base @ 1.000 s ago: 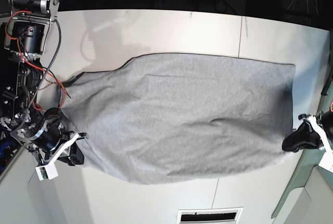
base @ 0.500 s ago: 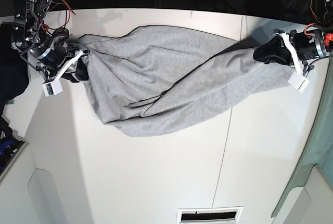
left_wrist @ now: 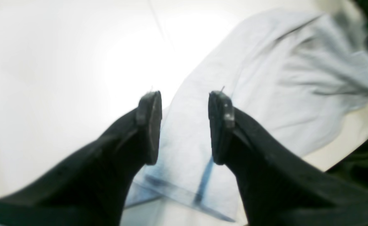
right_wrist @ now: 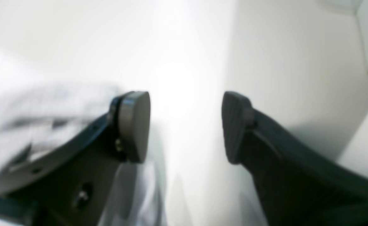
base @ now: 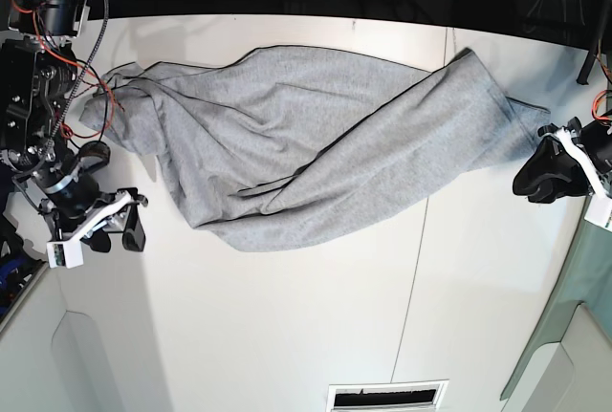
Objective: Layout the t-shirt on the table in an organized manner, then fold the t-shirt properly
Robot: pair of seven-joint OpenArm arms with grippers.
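- no readable writing on the t-shirt; soft heather-grey knit, rumpled diagonal folds, thin dark edge trim
- it lies across the upper middle of the matte white table
- left gripper jaws apart, holding nothing; right gripper likewise, shirt edge just beside it

The base view looks straight down on the whole tabletop from high up. Each wrist view sits close behind its own pincer, left pincer and right pincer, looking along the fingers at the tabletop. All three views share the t-shirt.
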